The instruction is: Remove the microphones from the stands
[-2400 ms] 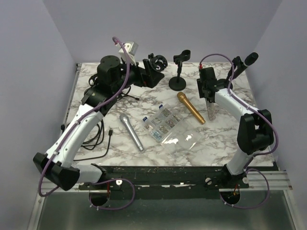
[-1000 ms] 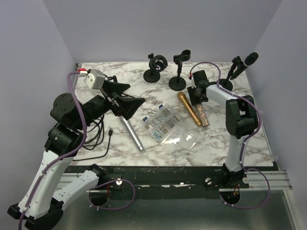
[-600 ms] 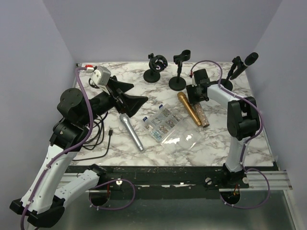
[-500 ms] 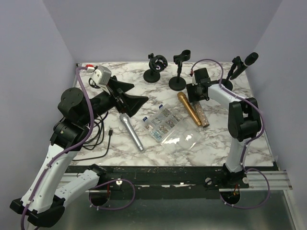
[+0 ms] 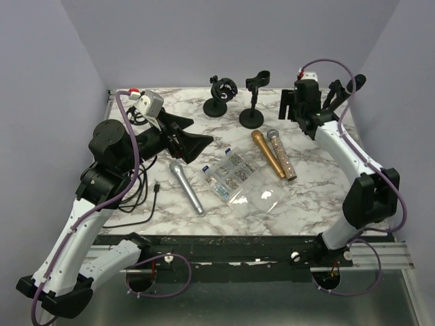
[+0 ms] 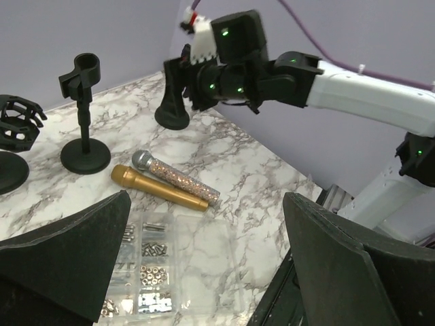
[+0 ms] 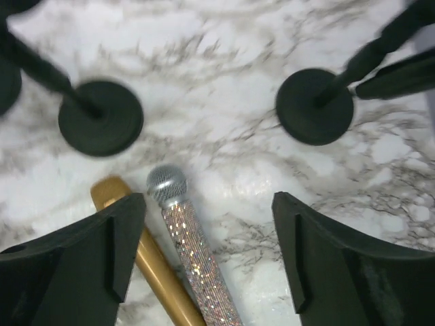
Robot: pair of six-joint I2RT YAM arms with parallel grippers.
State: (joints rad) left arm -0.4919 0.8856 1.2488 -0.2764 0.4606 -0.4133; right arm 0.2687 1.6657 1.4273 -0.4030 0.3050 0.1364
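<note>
Microphone [image 5: 354,82] sat clipped in stand [image 5: 334,93] at the far right corner of the surface [image 5: 312,191], tilted, head up toward the right edge.
Right hand [image 5: 292,109] hovered just left of the stand, fingers spread apart, empty, pointing down. Its target lay to its right and slightly farther back. Right arm clearly nearer. Left hand [image 5: 189,140] also spread, empty, well apart toward the left edge.
</note>
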